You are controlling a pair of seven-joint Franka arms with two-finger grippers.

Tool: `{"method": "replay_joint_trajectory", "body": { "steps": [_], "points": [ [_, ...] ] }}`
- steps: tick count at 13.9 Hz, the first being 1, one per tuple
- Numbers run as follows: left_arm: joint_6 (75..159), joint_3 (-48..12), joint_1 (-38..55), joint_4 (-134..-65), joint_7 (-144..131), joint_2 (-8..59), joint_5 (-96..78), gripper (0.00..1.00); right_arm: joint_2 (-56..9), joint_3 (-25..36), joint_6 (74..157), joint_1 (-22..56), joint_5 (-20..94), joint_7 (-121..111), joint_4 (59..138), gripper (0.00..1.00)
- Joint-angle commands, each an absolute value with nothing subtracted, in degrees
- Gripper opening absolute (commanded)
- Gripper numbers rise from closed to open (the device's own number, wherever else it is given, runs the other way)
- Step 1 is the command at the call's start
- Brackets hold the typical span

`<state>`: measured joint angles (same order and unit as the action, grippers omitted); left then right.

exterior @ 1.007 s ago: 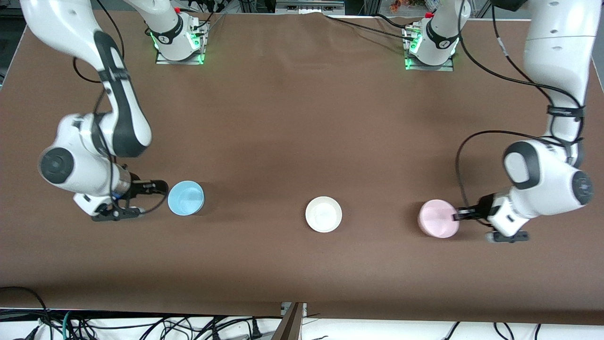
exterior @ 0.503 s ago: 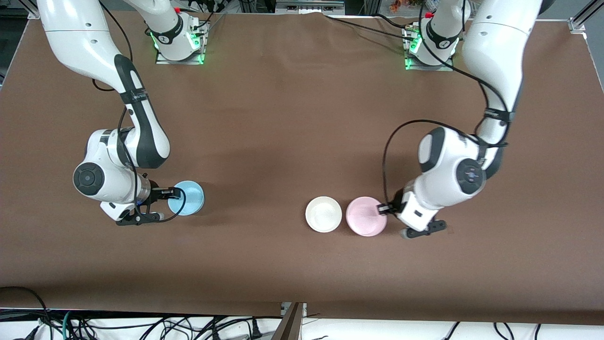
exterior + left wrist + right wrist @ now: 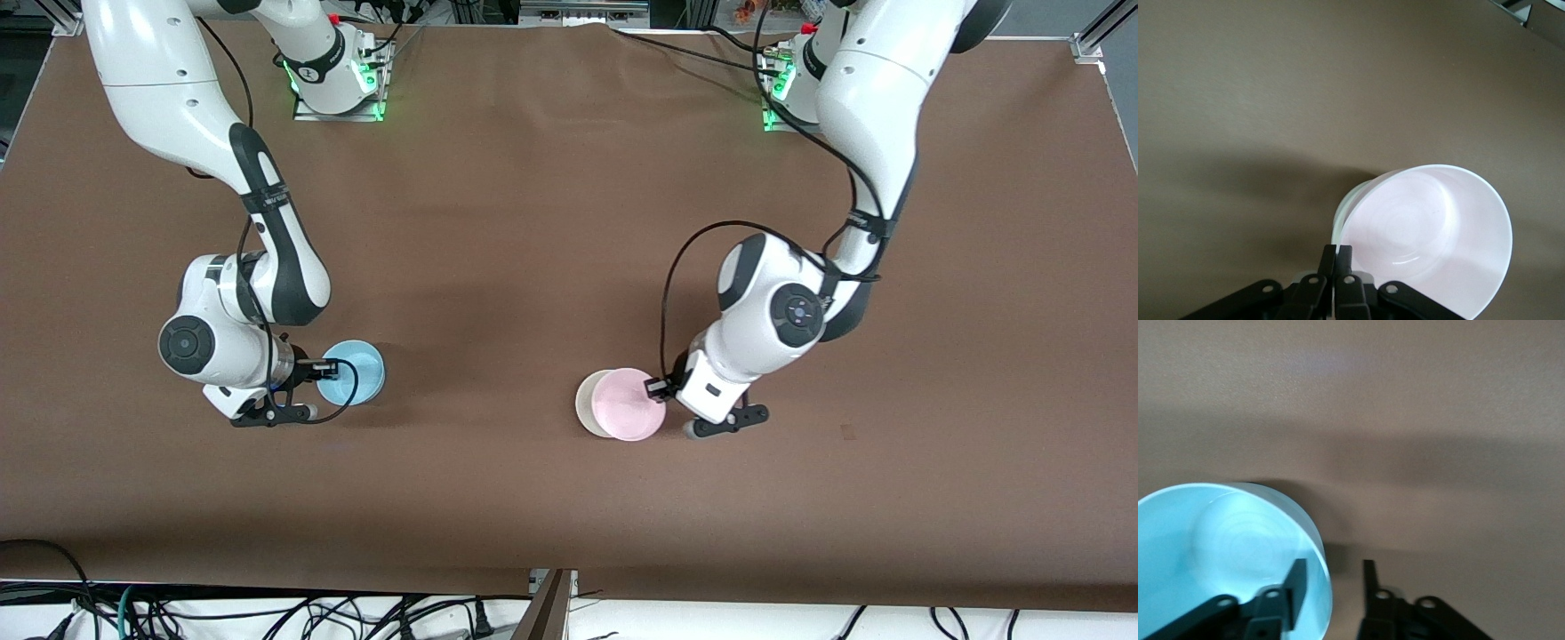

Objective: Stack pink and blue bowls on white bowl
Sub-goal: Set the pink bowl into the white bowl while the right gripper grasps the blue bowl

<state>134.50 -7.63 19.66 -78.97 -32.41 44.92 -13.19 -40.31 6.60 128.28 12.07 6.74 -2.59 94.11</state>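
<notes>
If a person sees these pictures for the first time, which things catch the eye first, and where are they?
The left gripper holds a pale pink plastic bowl by its rim, partly over the plain white plastic bowl at mid-table. Toward the right arm's end, the right gripper is open astride the rim of the sky blue plastic bowl, which sits on the brown table.

arms: glossy white | joints: black bands | cables: black | bases: green-lit
</notes>
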Motion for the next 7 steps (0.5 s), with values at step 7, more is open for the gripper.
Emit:
{"method": "replay_joint_trajectory", "body": {
  "steps": [7],
  "points": [
    [134.5,-7.5,21.2,-75.7,-35.1,48.2,-9.1,0.0,-37.8,6.2,125.1,12.5,11.4,-1.8,91.9,0.0]
  ]
}}
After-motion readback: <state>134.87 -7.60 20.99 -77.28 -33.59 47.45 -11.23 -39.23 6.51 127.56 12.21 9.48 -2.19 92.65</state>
